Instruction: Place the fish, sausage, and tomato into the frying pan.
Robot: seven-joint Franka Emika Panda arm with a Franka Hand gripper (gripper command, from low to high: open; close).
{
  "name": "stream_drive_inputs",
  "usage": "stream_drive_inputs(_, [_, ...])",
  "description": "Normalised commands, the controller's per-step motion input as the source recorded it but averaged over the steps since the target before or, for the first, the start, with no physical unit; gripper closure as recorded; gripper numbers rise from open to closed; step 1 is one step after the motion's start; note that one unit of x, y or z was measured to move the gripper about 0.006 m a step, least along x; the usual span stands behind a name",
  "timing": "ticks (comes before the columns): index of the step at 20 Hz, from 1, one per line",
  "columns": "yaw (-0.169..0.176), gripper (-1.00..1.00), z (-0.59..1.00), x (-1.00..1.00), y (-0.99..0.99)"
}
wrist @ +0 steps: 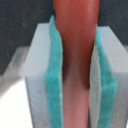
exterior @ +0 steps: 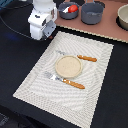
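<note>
One claw (exterior: 48,34) hangs at the exterior view's left, above the dark counter (exterior: 15,60) just off the far left corner of the pale placemat (exterior: 95,85). Its wrist view shows the teal pads (wrist: 52,85) pressed against both sides of a reddish-brown rod, the sausage (wrist: 75,60), held between them.

On the placemat sits the round tan plate (exterior: 67,66), with a wooden-handled fork (exterior: 65,81) lying just beside its near edge and a wooden-handled knife (exterior: 82,57) just beside its far edge.

Further right along the back, on a tan board (exterior: 112,32), the frying pan (exterior: 68,13) holds the red tomato (exterior: 72,8). Next to it stands a deeper grey pot (exterior: 92,13), and a beige bowl (exterior: 123,17) sits at the exterior view's right edge. I cannot make out the fish in either view.
</note>
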Motion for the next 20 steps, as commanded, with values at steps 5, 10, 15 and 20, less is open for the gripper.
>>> stream_drive_inputs(5, [0.032,1.0,1.0,0.13,0.28])
stream_drive_inputs(10, [0.002,1.0,1.0,0.39,0.44])
stream_drive_inputs(15, [0.0,1.0,0.99,0.47,0.71])
stream_drive_inputs(20, [0.0,1.0,0.9,0.61,0.92])
